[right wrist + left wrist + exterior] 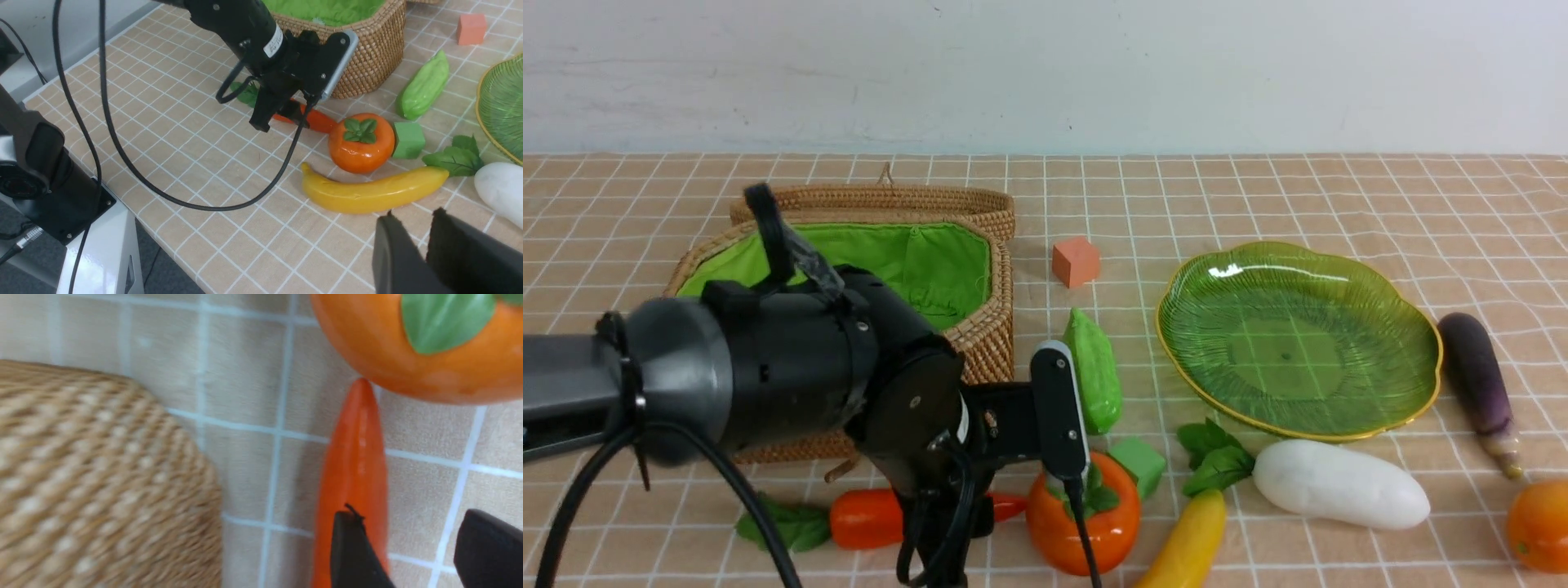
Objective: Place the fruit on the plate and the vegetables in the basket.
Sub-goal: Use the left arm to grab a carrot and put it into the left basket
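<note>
Left gripper [410,517] is part-open, one finger [351,551] over the carrot [355,465]; the carrot lies near the basket [102,477], tip against the persimmon [408,347]; centre the jaws astride it before closing; lift clear of the basket's wall.

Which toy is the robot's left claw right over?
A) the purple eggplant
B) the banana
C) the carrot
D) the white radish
C: the left claw hangs over the carrot. In the wrist view one of its fingers overlaps the carrot, whose tip points at the persimmon.
</note>
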Available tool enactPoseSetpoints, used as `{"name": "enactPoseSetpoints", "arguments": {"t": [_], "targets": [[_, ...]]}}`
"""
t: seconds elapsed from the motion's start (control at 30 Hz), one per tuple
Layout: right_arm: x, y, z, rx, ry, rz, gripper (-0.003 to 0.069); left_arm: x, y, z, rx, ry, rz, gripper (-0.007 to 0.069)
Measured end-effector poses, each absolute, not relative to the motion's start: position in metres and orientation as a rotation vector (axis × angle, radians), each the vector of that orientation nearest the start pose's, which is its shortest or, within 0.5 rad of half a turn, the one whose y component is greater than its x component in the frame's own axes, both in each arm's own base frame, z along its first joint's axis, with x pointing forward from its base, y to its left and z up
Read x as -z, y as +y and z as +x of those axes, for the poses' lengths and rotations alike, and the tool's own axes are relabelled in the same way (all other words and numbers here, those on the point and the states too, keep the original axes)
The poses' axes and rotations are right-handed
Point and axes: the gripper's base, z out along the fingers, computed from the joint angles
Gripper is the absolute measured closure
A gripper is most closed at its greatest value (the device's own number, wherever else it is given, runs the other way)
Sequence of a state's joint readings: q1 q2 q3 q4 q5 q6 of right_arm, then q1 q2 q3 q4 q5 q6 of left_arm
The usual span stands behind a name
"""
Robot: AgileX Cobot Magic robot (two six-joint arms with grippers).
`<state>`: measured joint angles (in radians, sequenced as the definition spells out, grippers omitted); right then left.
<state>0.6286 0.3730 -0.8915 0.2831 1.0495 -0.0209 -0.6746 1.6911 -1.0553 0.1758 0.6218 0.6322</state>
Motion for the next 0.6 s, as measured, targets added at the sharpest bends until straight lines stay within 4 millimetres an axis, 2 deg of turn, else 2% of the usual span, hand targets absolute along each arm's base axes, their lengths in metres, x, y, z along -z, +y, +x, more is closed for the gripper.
{"name": "enactPoseSetpoints", "arguments": {"t": [0.17,0.47,0.53,0.6], "targets": [[-0.386,0.033,0.007,-0.706,1.935,-0.692,0.0510,-0.202,-0.203,0.268,-0.165,2.048,1.782,0.0281],[-0.386,0.033,0.007,-0.714,1.933,-0.694,0.0508,-0.159,-0.208,0.278,-0.196,2.106,1.862,0.0253],[-0.387,0.034,0.006,-0.728,1.934,-0.695,0.0508,-0.157,-0.209,0.280,-0.207,2.105,1.867,0.0264],[-0.387,0.034,0.006,-0.737,1.935,-0.696,0.0506,-0.157,-0.209,0.280,-0.206,2.139,1.841,0.0326]]}}
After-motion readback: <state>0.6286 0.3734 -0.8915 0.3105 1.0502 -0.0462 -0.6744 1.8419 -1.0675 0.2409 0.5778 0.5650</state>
